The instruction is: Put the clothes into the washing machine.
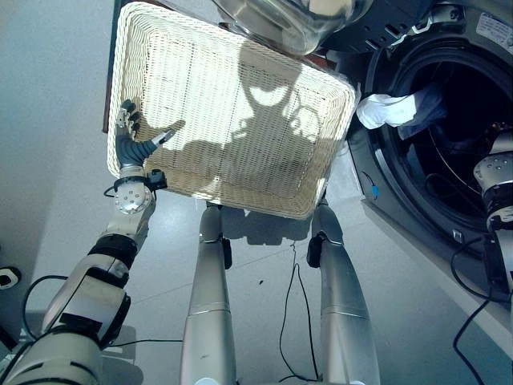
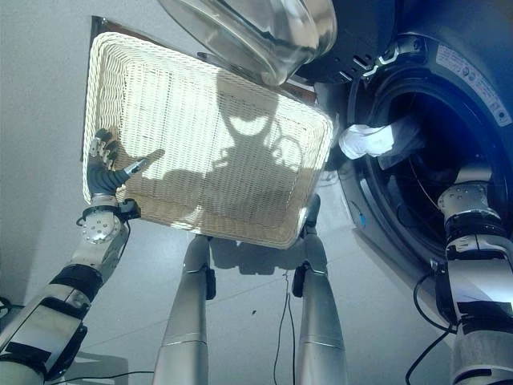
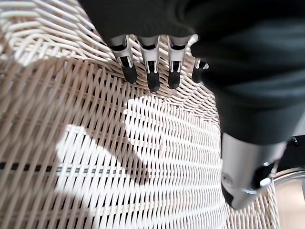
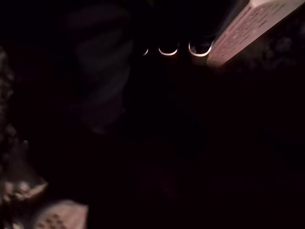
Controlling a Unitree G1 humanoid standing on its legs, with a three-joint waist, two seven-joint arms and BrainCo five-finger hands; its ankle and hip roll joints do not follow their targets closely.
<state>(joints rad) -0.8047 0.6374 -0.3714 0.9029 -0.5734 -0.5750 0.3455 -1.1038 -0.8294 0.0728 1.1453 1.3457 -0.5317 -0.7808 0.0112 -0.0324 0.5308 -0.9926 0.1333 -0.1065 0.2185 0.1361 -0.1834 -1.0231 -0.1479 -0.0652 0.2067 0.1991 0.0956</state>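
Right hand is inside the washing machine (image 2: 449, 152) drum — only the wrist and forearm show, and the right wrist view is near black, so I cannot tell what its fingers are doing. One wicker basket (image 1: 232, 112), pale weave, lies tilted in front of the machine with nothing visible in it. Left hand (image 1: 132, 140) hovers over its near left side, fingers (image 3: 152, 71) spread above the weave and the thumb stretched out into the basket. Clothes: one white garment (image 1: 389, 110) hangs over the drum's lip, a bluish piece (image 1: 429, 108) just behind it — darker items deeper in are hard to make out. Glass door (image 2: 256, 32) is swung open above the basket, cut off by the frame.
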